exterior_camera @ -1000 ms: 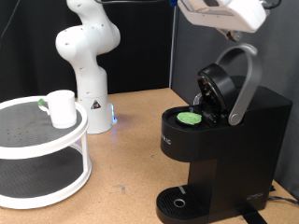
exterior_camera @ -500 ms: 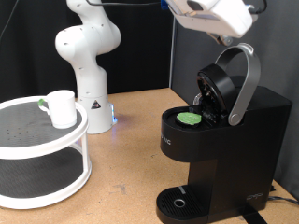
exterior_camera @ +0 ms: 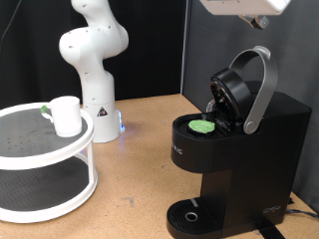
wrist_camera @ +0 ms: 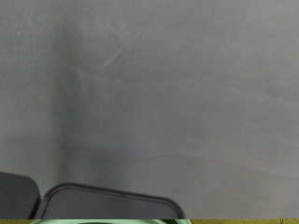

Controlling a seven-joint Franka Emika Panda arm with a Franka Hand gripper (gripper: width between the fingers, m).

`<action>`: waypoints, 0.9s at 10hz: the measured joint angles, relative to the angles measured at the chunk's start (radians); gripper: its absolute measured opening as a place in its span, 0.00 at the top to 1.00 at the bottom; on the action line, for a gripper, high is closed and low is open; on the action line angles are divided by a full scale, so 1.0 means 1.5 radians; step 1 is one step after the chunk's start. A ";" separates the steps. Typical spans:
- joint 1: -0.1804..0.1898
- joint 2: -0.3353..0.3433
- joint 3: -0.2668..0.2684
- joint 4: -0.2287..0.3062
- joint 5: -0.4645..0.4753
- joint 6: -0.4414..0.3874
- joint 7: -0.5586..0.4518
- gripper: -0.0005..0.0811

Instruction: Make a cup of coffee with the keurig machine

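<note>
We see the boxy matte black keurig machine (exterior_camera: 239, 159) standing on the brown wooden worktop (exterior_camera: 140, 169) at the exterior view's right, its silver-grey arched lid handle (exterior_camera: 261, 85) raised and the brew head open; a small pod with a green top (exterior_camera: 203, 126) sits in the open holder; the round drip tray (exterior_camera: 189, 216) at the base carries nothing. The small white cylindrical cup (exterior_camera: 66, 115) stands on the upper tier of a white round two-level shelf (exterior_camera: 50, 164) at the exterior view's left, well apart from the machine. The tool's white housing (exterior_camera: 244, 8) shows at the exterior view's top edge above the machine; its fingers are out of sight, so we cannot tell whether it is open or closed; the wrist view shows mostly a grey surface.
</note>
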 joint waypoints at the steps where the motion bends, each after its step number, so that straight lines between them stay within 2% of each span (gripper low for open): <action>1: 0.001 0.007 0.011 0.000 -0.023 0.008 0.019 0.99; 5: 0.007 0.048 0.041 -0.002 -0.043 0.063 0.038 0.99; 9: 0.009 0.051 0.044 0.000 -0.027 0.070 0.034 0.99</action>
